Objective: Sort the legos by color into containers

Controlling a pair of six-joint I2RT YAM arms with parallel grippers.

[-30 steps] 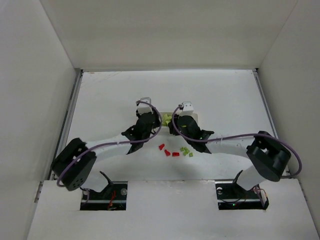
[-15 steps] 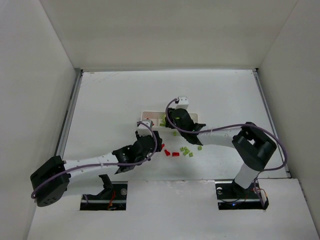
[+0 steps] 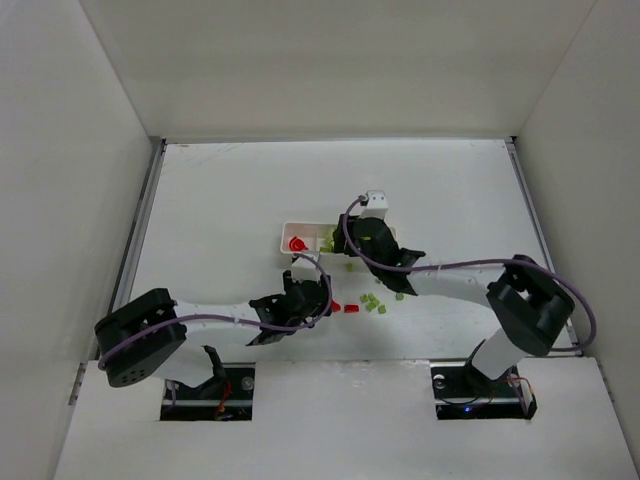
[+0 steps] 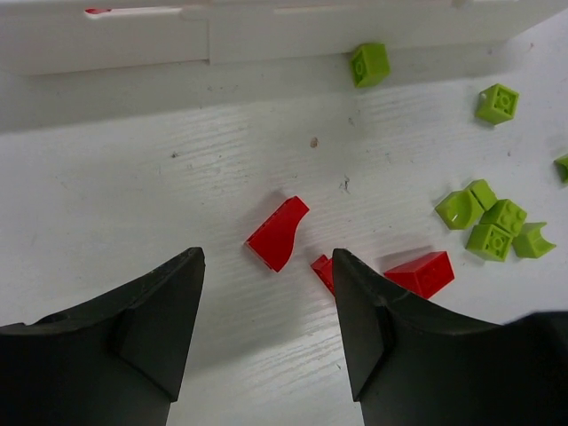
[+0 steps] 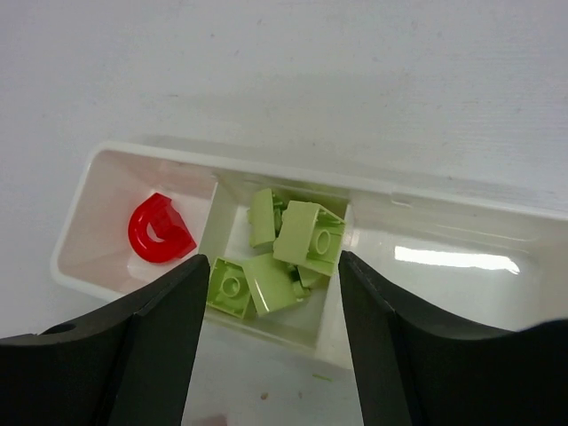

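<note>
The white tray [image 3: 288, 228] lies mid-table. In the right wrist view its left compartment holds a red arch piece [image 5: 158, 229] and its middle compartment holds several pale green bricks [image 5: 284, 248]. My right gripper [image 5: 273, 264] is open, hovering over the middle compartment [image 3: 350, 243]. My left gripper [image 4: 264, 259] is open just above the table [image 3: 320, 296]. A red sloped brick [image 4: 278, 233] lies between its fingertips. A small red piece [image 4: 322, 268] and a red brick [image 4: 420, 273] lie by the right finger. Bright green bricks [image 4: 493, 224] cluster further right.
Two more green bricks [image 4: 369, 64] [image 4: 497, 103] lie against and near the tray's near wall [image 4: 177, 40]. The loose bricks sit between the tray and the arm bases [image 3: 365, 303]. White walls enclose the table.
My left gripper has drawn back from the tray toward the loose red bricks. The red arch piece now shows in the left compartment. My right gripper stays over the tray, shifted slightly.
</note>
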